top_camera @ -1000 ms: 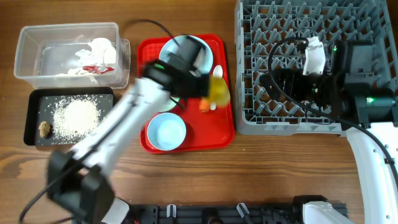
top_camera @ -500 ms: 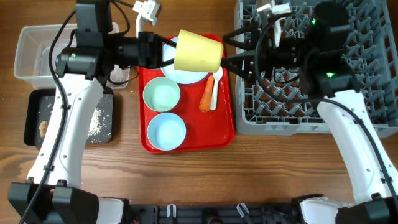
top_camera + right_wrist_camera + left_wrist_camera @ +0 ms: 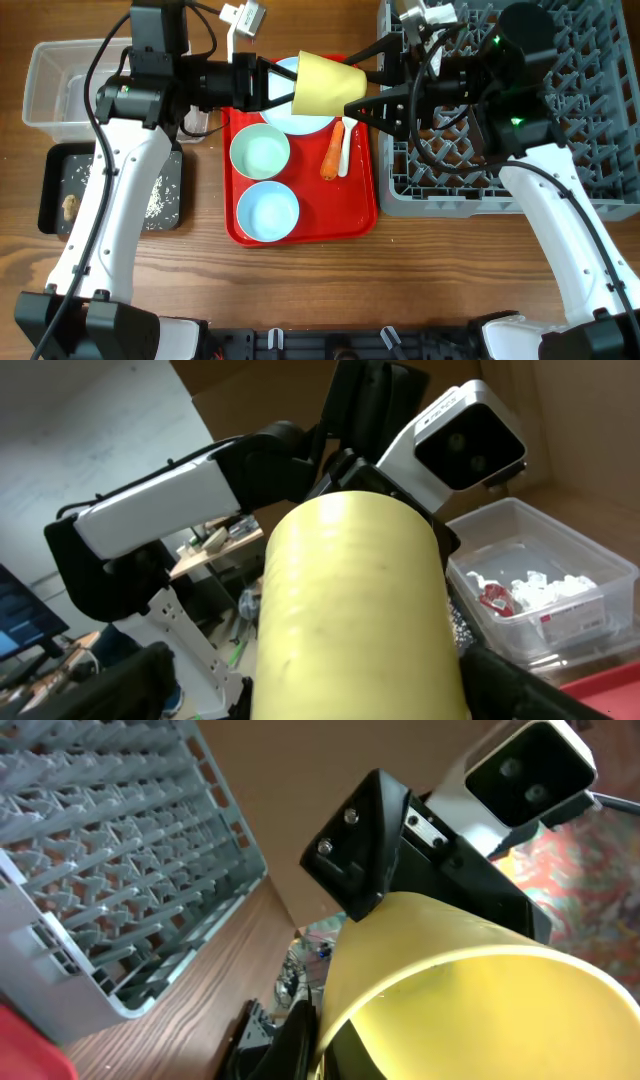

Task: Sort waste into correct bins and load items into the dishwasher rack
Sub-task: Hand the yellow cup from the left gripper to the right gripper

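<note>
Both jaws over wooden table [image 3: 450, 270]: left tight on yellow cup [image 3: 325, 85], right agape around it.

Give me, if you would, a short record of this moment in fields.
held item: yellow cup, on its side in the air above the red tray
left gripper: shut on the cup's rim end
right gripper: open, fingers either side of the cup
on tray: green bowl, blue bowl, carrot, spoon, plate
</note>
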### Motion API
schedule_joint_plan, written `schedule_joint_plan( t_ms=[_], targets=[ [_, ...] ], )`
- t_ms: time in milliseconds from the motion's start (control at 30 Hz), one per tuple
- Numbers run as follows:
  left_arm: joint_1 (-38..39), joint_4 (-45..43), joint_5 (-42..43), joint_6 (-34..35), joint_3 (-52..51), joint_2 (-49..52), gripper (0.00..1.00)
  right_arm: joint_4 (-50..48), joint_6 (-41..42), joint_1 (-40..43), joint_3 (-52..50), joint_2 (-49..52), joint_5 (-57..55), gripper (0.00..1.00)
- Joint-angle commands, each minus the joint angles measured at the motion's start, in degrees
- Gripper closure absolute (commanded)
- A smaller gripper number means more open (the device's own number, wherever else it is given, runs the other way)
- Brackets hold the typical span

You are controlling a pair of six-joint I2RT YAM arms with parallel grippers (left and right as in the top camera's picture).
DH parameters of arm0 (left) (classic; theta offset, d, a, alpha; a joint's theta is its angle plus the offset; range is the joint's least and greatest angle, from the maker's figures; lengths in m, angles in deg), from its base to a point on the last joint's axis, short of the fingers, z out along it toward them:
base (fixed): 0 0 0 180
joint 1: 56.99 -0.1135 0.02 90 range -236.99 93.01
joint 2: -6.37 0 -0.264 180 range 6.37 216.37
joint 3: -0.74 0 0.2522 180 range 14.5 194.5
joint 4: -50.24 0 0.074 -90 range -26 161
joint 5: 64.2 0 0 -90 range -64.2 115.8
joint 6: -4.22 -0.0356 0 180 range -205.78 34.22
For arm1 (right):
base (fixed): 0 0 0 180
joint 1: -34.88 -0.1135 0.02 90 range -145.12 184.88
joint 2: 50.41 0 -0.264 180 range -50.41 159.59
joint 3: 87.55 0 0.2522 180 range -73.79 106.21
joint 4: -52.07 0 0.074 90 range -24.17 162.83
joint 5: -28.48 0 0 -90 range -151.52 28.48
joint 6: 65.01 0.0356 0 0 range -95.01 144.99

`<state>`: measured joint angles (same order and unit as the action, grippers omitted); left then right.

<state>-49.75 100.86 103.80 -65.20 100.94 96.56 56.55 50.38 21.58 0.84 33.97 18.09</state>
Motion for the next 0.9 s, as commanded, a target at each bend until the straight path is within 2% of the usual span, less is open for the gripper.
schedule_joint_plan(
  t_ms=[0,67,133,300,500,533,633,700,767,867],
  targets=[
    [0.15,0.15,-2.69,-0.83,0.13,-0.07,0.96,-0.39,0.26,-0.37,0.79,0.44,1.44,0.21],
    [0.15,-0.04,-2.67,-0.66,0.13,-0.07,0.96,-0.31,0.24,-0.68,0.79,0.44,1.44,0.31],
    [0.15,-0.07,-2.64,-0.66,0.13,-0.07,0.96,-0.31,0.07,-1.84,0.79,0.55,0.81,0.31],
    [0.15,-1.16,-2.62,-0.48,0.13,-0.07,0.96,-0.11,-0.15,-3.56,0.79,0.61,-0.72,0.20],
    [0.15,-2.89,-2.45,0.87,0.13,-0.07,0.96,3.76,-2.82,-3.56,0.79,0.61,-0.72,0.21],
    [0.15,-3.06,-2.45,0.85,0.13,-0.07,0.96,3.76,-2.80,-3.56,0.79,0.61,-0.72,0.23],
    [0.15,-3.06,-2.47,0.87,0.13,-0.07,0.96,3.78,-2.73,-3.56,0.79,0.61,-0.72,0.39],
    [0.15,-3.06,-2.47,0.87,0.13,-0.07,0.91,3.69,-2.62,-3.34,0.79,0.59,-0.72,0.43],
    [0.15,-3.04,-2.47,0.87,0.13,-0.07,0.82,3.04,-1.16,-2.67,0.79,0.59,-0.70,0.45],
    [0.13,-3.06,-2.47,0.87,0.13,-0.07,0.79,2.45,0.26,-0.83,0.79,0.59,-0.37,0.47]
  ],
)
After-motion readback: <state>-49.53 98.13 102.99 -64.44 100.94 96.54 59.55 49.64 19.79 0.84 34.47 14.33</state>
